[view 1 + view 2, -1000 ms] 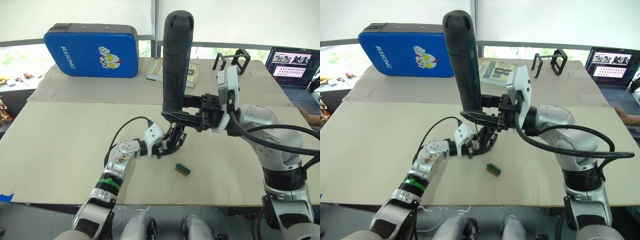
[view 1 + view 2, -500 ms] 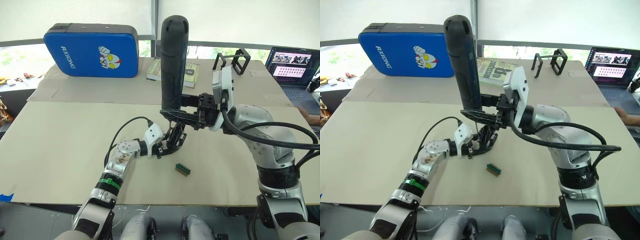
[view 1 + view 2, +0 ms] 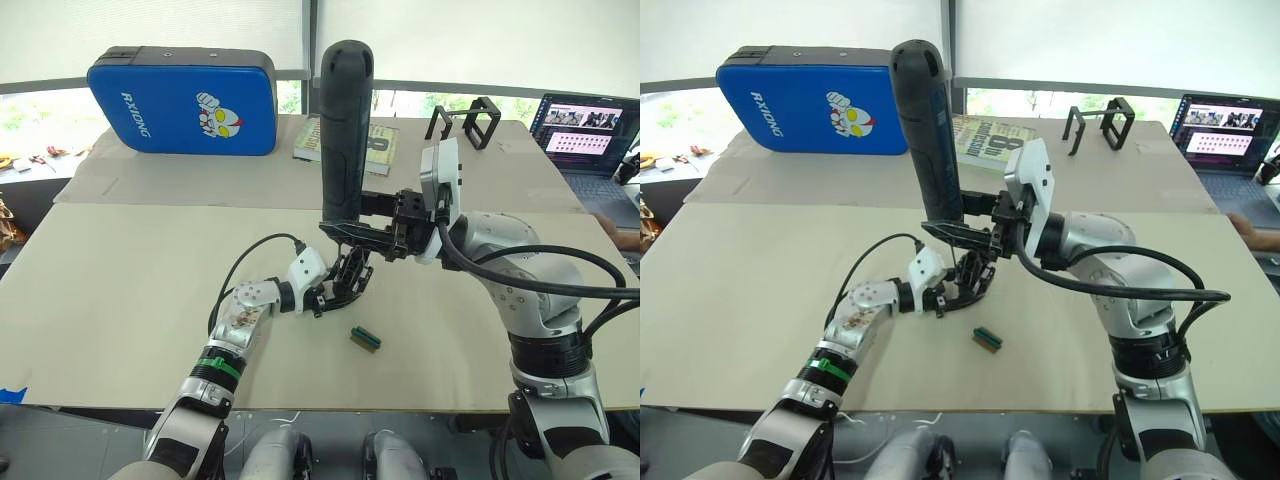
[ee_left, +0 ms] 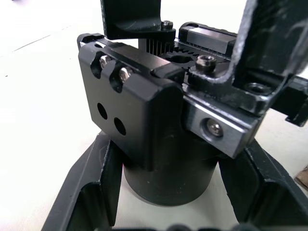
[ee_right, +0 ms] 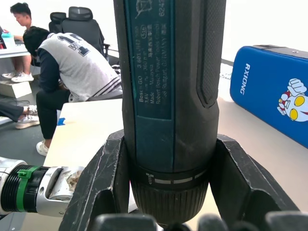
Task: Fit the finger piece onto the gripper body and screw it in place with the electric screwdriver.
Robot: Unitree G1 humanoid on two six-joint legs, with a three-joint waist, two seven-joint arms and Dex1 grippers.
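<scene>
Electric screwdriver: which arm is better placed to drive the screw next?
Right. The right gripper already clamps the thick black pen-shaped electric screwdriver upright above the small black gripper body, which the left gripper holds on the table.

We see the electric screwdriver [image 3: 342, 130], a thick black cylinder with a rounded top, standing almost upright above the middle of the worktop [image 3: 120, 270], its lower end pointing down at the gripper body [image 3: 350, 277]. The gripper body is a small black assembly on a round cylindrical base [image 4: 166, 178], resting on the worktop directly beneath the screwdriver. Its upper block carries small screws and a toothed rack. We cannot pick out the finger piece among these black parts.
</scene>
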